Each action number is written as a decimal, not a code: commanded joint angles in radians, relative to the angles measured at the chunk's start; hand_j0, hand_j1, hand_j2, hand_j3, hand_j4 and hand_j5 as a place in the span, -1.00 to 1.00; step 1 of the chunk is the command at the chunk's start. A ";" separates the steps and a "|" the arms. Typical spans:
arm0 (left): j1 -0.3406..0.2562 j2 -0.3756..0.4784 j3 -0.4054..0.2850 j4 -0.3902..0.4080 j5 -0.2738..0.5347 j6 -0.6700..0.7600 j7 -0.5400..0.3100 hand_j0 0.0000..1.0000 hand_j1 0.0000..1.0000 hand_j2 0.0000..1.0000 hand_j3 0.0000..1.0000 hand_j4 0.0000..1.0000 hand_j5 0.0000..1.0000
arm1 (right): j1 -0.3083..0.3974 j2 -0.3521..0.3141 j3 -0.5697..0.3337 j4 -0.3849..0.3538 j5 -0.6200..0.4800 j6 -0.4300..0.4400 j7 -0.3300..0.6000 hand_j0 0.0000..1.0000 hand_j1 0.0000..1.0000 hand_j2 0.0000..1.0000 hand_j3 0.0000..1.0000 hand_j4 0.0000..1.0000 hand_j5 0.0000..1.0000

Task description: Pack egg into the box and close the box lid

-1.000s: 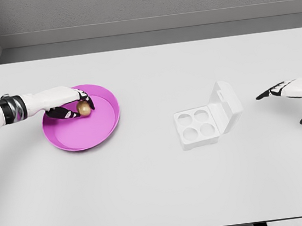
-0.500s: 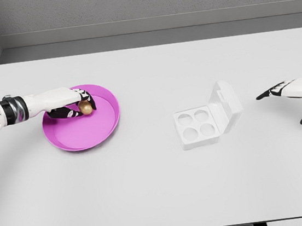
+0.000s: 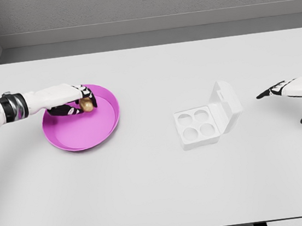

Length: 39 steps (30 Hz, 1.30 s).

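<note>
Since the earlier frames the egg [image 3: 86,104] sits a little higher and further toward the far rim of the pink bowl [image 3: 106,130], carried there by the left hand [image 3: 71,99], whose dark fingers are curled around it. The box [image 3: 196,125] waits well apart to the right on the counter [image 3: 160,189], four cups empty, its lid [image 3: 226,105] standing tilted open. The right hand [image 3: 297,94] hovers beside the box with fingers spread, holding nothing. The risk lies in the grasp: it looks like a fingertip hold on a smooth round thing, so the egg could slip during the long carry, or clip the bowl's rim if lifted too low.
</note>
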 commanded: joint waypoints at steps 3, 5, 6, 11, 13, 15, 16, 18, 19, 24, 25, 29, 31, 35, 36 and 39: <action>0.000 0.003 0.003 -0.046 0.019 0.003 -0.001 -0.18 -0.18 -0.18 -0.18 -0.18 -0.18 | 0.000 -0.002 -0.001 -0.001 -0.005 0.003 -0.002 1.00 1.00 1.00 1.00 1.00 1.00; 0.000 0.001 0.003 -0.052 0.022 0.003 -0.001 -0.18 -0.18 -0.18 -0.18 -0.18 -0.18 | 0.000 -0.002 -0.001 -0.001 -0.005 0.003 -0.002 1.00 1.00 1.00 1.00 1.00 1.00; 0.000 0.000 0.003 -0.053 0.022 0.003 -0.001 -0.18 -0.18 -0.18 -0.18 -0.18 -0.18 | 0.000 -0.002 -0.001 -0.001 -0.005 0.003 -0.002 1.00 1.00 1.00 1.00 1.00 1.00; 0.002 -0.002 0.003 -0.070 0.024 0.003 -0.001 -0.19 -0.19 -0.19 -0.19 -0.19 -0.19 | 0.000 -0.003 -0.001 -0.001 -0.005 0.003 -0.004 1.00 1.00 1.00 1.00 1.00 1.00; 0.002 -0.004 0.003 -0.089 0.025 0.003 -0.001 -0.19 -0.19 -0.19 -0.19 -0.19 -0.19 | 0.000 -0.003 -0.001 -0.001 -0.005 0.001 -0.004 1.00 1.00 1.00 1.00 1.00 1.00; 0.003 -0.004 0.002 -0.109 0.039 0.003 -0.001 -0.19 -0.19 -0.19 -0.19 -0.19 -0.19 | 0.000 -0.003 -0.001 -0.001 -0.005 0.003 -0.004 1.00 1.00 1.00 1.00 1.00 1.00; 0.003 -0.005 0.002 -0.113 0.039 0.003 -0.001 -0.19 -0.19 -0.19 -0.19 -0.19 -0.19 | 0.000 -0.003 -0.001 -0.001 -0.005 0.001 -0.004 1.00 1.00 1.00 1.00 1.00 1.00; 0.003 -0.010 0.002 -0.124 0.039 0.003 -0.001 -0.19 -0.19 -0.19 -0.19 -0.19 -0.19 | 0.000 -0.005 -0.001 -0.001 -0.005 0.001 -0.005 1.00 1.00 1.00 1.00 1.00 1.00; 0.003 -0.011 0.002 -0.124 0.039 0.003 -0.001 -0.19 -0.19 -0.19 -0.19 -0.19 -0.19 | 0.000 -0.005 -0.001 -0.001 -0.005 0.001 -0.005 1.00 1.00 1.00 1.00 1.00 1.00; 0.003 -0.027 0.000 -0.139 0.039 0.003 -0.001 -0.19 -0.19 -0.19 -0.19 -0.19 -0.19 | 0.000 -0.009 -0.001 0.001 -0.005 0.003 -0.005 1.00 1.00 1.00 1.00 1.00 1.00; 0.003 -0.030 0.000 -0.147 0.041 0.003 -0.001 -0.19 -0.19 -0.19 -0.19 -0.19 -0.19 | 0.000 -0.011 -0.001 0.001 -0.005 0.001 -0.005 1.00 1.00 1.00 1.00 1.00 1.00; 0.006 -0.042 -0.001 -0.172 0.039 0.003 -0.001 -0.20 -0.20 -0.20 -0.20 -0.20 -0.20 | 0.000 -0.015 -0.001 0.002 -0.005 0.003 -0.005 1.00 1.00 1.00 1.00 1.00 1.00; 0.008 -0.042 -0.001 -0.182 0.041 0.003 -0.001 -0.20 -0.20 -0.20 -0.20 -0.20 -0.20 | 0.000 -0.018 -0.001 0.005 -0.005 0.003 -0.005 1.00 1.00 1.00 1.00 1.00 1.00; 0.011 -0.048 -0.003 -0.202 0.041 0.003 -0.001 -0.20 -0.20 -0.20 -0.20 -0.20 -0.20 | 0.000 -0.018 -0.001 0.005 -0.005 0.003 -0.005 1.00 1.00 1.00 1.00 1.00 1.00; 0.014 -0.048 -0.004 -0.208 0.041 0.003 -0.001 -0.20 -0.20 -0.20 -0.20 -0.20 -0.20 | 0.000 -0.018 -0.001 0.005 -0.005 0.003 -0.005 1.00 1.00 1.00 1.00 1.00 1.00; 0.017 -0.059 -0.004 -0.219 0.041 0.003 -0.001 -0.20 -0.20 -0.20 -0.20 -0.20 -0.20 | 0.000 -0.017 -0.001 0.005 -0.007 0.003 -0.002 1.00 1.00 1.00 1.00 1.00 1.00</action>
